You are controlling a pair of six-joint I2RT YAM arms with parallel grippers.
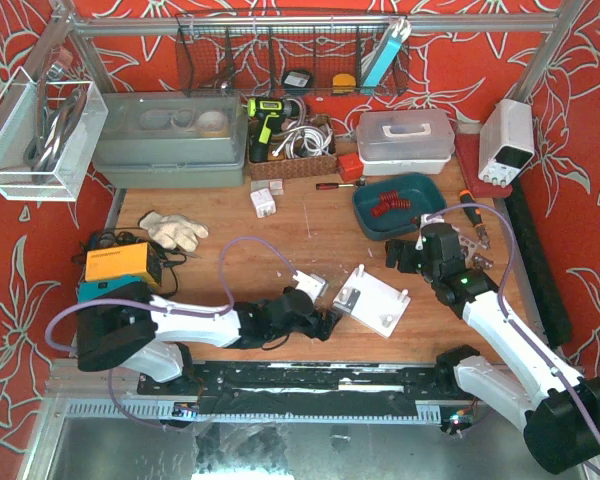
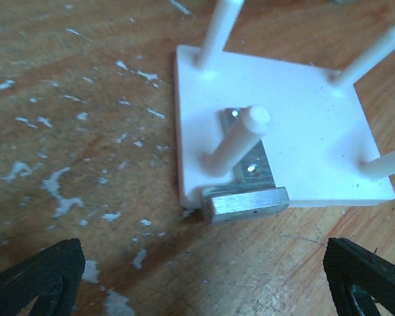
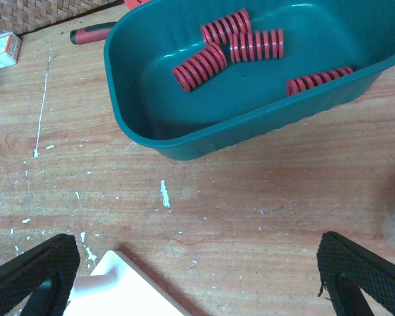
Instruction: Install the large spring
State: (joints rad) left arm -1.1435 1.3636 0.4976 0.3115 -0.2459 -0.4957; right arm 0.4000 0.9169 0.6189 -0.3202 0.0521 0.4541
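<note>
A white plate (image 1: 377, 298) with upright pegs and a metal block (image 2: 245, 201) at its near edge lies on the wooden table. Several red springs (image 3: 199, 66) of differing thickness lie loose in a teal tray (image 1: 425, 188). My left gripper (image 1: 330, 322) is open and empty just left of the plate; in its wrist view (image 2: 207, 283) the block sits a little ahead of the jaws. My right gripper (image 1: 405, 255) is open and empty between the plate and the tray; in its wrist view (image 3: 197, 283) the tray (image 3: 184, 141) lies ahead and a plate corner (image 3: 125, 293) shows at lower left.
A red-handled screwdriver (image 3: 92, 33) lies left of the tray. A small white box (image 1: 262, 202), a wicker basket (image 1: 290, 160) and plastic boxes (image 1: 405, 140) stand along the back; a glove and a yellow device lie at the left. A white unit (image 1: 507, 142) is at far right.
</note>
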